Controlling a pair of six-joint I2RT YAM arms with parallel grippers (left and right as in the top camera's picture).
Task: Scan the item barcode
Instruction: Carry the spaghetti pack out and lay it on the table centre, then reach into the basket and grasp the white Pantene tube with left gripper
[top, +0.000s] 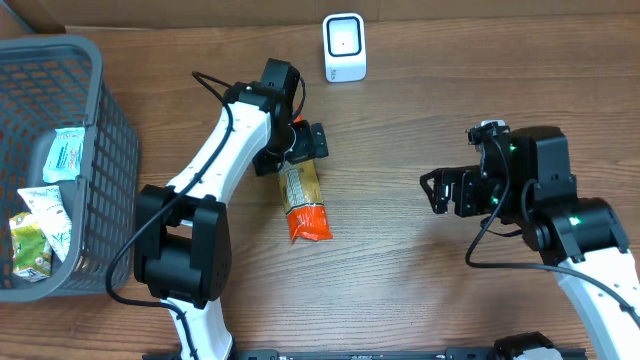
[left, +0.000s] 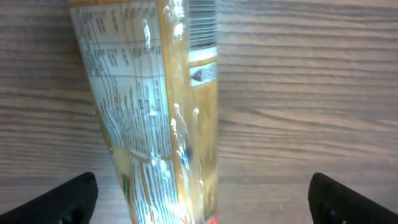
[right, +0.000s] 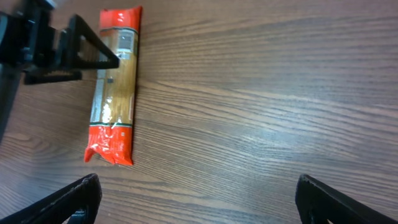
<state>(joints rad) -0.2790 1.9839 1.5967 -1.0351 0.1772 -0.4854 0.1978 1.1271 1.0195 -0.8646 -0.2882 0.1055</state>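
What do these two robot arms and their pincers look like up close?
The left arm and right arm have smooth white links between chunky black joint housings, with thin black cables looping alongside. The left gripper and right gripper are black, each with two flat, angular fingers. Small green lights glow on the right arm.

Check the desk: it is a brown wood-grain surface, and three items rest directly on it. The long pasta packet lies flat near the centre. Its wide red end points toward the arm bases, and its printed side faces up, showing a barcode. The white scanner stands at the far edge, well apart from the packet. The grey mesh basket sits at the left side.
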